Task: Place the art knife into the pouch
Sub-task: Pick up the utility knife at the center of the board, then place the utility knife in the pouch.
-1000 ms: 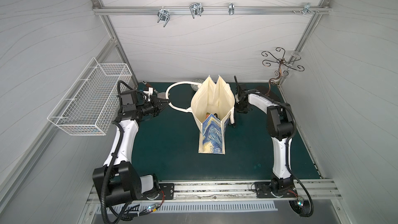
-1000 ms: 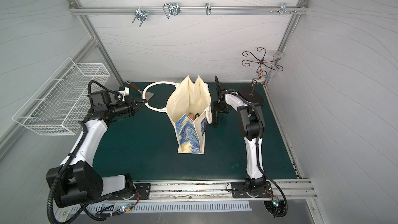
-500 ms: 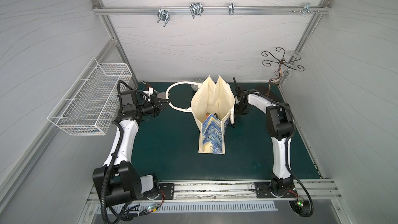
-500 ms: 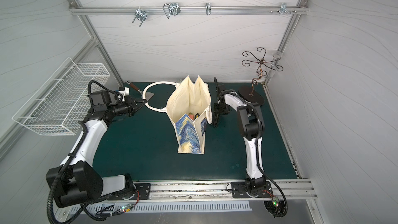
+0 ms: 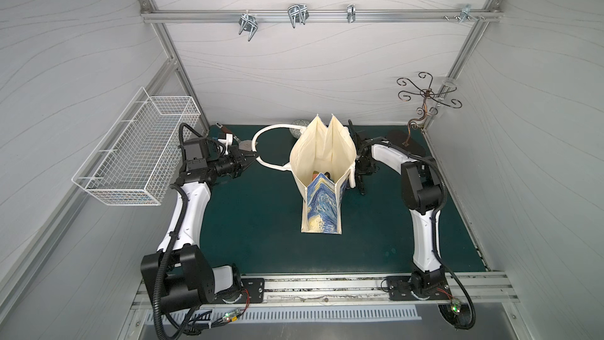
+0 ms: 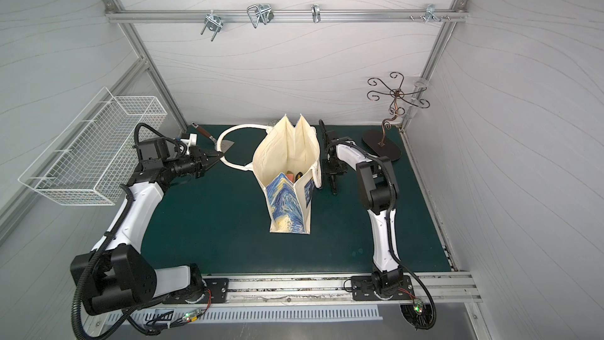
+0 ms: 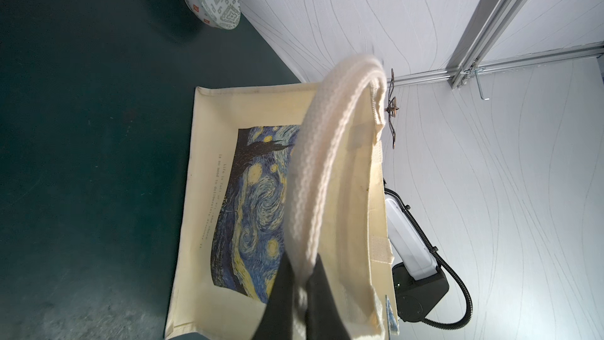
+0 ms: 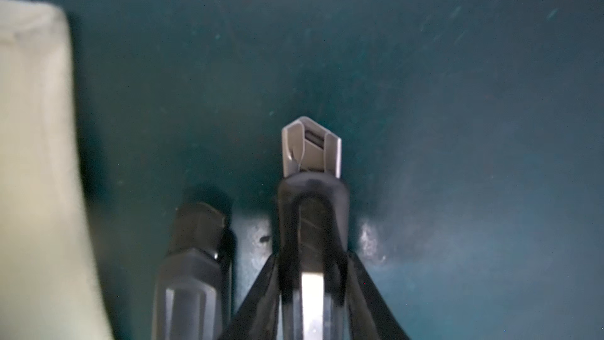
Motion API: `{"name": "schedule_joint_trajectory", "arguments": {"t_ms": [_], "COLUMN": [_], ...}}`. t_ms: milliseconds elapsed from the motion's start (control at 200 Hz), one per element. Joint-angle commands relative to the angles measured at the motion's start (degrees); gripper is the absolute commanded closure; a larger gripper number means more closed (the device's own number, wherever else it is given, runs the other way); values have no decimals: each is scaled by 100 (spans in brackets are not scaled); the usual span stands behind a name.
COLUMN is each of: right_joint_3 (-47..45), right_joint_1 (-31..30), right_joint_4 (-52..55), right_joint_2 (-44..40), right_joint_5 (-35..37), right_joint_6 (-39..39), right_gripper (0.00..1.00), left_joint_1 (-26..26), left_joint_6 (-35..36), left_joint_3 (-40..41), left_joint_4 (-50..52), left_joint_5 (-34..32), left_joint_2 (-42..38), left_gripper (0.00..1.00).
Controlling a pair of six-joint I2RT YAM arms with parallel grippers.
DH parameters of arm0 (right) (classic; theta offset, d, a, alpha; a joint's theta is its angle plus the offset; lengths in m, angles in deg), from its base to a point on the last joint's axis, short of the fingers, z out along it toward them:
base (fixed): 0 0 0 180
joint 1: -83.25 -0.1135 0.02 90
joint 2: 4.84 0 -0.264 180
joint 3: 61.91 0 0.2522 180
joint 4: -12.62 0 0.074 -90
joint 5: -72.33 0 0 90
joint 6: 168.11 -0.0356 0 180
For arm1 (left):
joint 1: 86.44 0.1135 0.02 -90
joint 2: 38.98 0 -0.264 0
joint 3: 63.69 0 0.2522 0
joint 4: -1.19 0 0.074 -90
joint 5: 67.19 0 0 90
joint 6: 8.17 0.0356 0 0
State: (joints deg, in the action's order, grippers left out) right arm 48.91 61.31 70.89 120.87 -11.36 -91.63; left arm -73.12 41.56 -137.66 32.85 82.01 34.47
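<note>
Pouch stands upright mid-frame in both top views on the green desk, mouth gaping up. My read is that's down to the left gripper: it's clamped hard on one white rope handle and draws that loop out toward the left of the frame, which looks like it props the floppy canvas open and stops it tipping. Right gripper is down low just right of the pouch, close by its side wall, because that's where the art knife lies, flat on the desk and outside the pouch. Jaws sit either side of the knife's body, tight in against it, but the wrist shot is blurry so I can't tell if they actually bite yet. Knife itself: slim black handle with a lighter strip down the middle and a grey angled metal nose, blade seemingly retracted. Some other dark stubby tool lies just beside it, can't make out what. So the knife isn't in yet, I reckon; lift-and-drop comes next.
</note>
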Motion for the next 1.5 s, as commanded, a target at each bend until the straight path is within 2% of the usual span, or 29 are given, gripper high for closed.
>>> {"name": "schedule_joint_trajectory", "arguments": {"t_ms": [0, 125, 215, 365, 560, 940, 1270, 1491], "right_joint_3": [-152, -188, -256, -458, -370, 378, 702, 1180], "right_joint_1": [-48, -8, 24, 95, 143, 185, 72, -277], "right_joint_4": [491, 492, 438, 204, 339, 1013, 411, 217], "right_joint_2": [79, 69, -16, -397, -1077, -2567, -3745, -4177], "right_joint_5": [95, 51, 23, -252, -235, -295, -1206, -1386], "right_joint_6": [51, 73, 73, 86, 216, 561, 772, 987], "right_gripper": [69, 91, 94, 95, 97, 96, 95, 94], "left_joint_1": [-14, -14, -14, -14, -19, -16, -14, -16], "left_joint_6": [81, 65, 65, 81, 121, 40, 19, -2], "left_joint_3": [-72, -78, -55, -57, 6, -14, 75, 54], "left_joint_4": [-191, -192, -206, -198, -153, -260, -260, -251], "left_joint_5": [144, 144, 136, 144, 102, 108, 101, 90], "left_joint_2": [-22, -32, -43, -10, -81, -38, -129, -164], "left_gripper": [100, 100, 100, 100, 100, 100, 100, 100]}}
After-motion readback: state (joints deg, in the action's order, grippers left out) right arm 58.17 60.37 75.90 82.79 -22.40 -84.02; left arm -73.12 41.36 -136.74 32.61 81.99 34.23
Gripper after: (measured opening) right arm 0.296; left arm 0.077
